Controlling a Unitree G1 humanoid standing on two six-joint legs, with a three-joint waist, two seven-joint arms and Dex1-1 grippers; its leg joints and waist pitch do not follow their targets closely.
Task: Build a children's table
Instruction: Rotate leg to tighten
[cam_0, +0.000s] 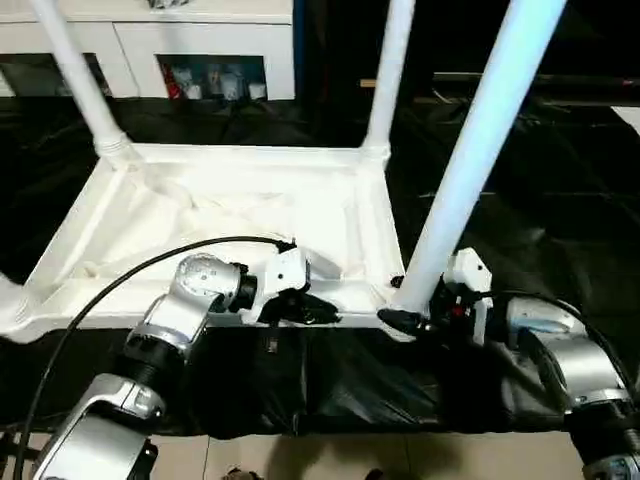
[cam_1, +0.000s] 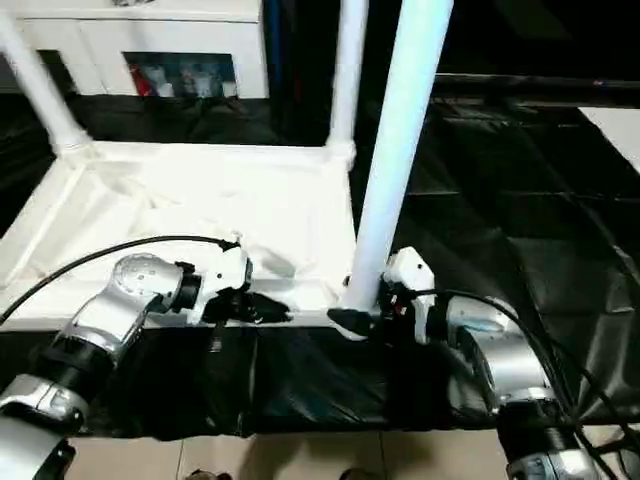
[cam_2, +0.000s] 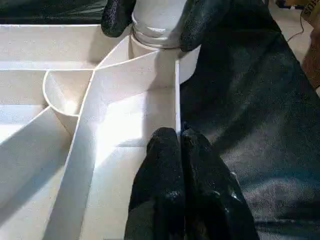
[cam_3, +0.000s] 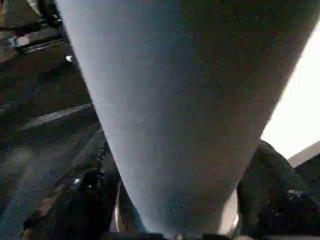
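- Silver forearms are reaching forward from the near edge, the left one trailing a black cable (cam_0: 120, 275)
- Left gripper (cam_0: 305, 312) is resting at the near rim of the tabletop (cam_0: 230, 215), its two black fingers (cam_2: 175, 190) pinching the rim wall between them beside the black sheet (cam_0: 540, 190)
- Right gripper (cam_0: 405, 320) is clamping the base of the near right leg (cam_0: 480, 150), one black finger on each side of the tube just above its threaded end, as the left wrist view is showing
- Near right leg is standing in the tabletop's near right corner socket (cam_2: 160, 37) and leaning slightly to the right as it rises
- Tabletop is lying upside down on the black sheet, ribbed underside facing up
- Far left leg (cam_0: 75, 75) and far right leg (cam_0: 390, 70) are standing in the far corner sockets
- White glass-door cabinet (cam_0: 180, 50) is standing behind the table
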